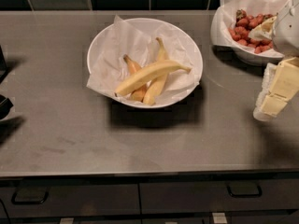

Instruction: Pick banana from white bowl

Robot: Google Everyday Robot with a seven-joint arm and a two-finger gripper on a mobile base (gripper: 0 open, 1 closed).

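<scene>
Banana (pixel 148 75) lay topmost in white bowl (pixel 140 20), long axis lower-left to upper-right, thin end pointing toward gripper (pixel 276 93) hanging well to its right, jaws open.

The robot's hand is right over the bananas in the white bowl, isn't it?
Not over them. In the camera view the gripper hangs at the right edge of the picture, beside the white bowl, and the banana lies untouched inside.
</scene>
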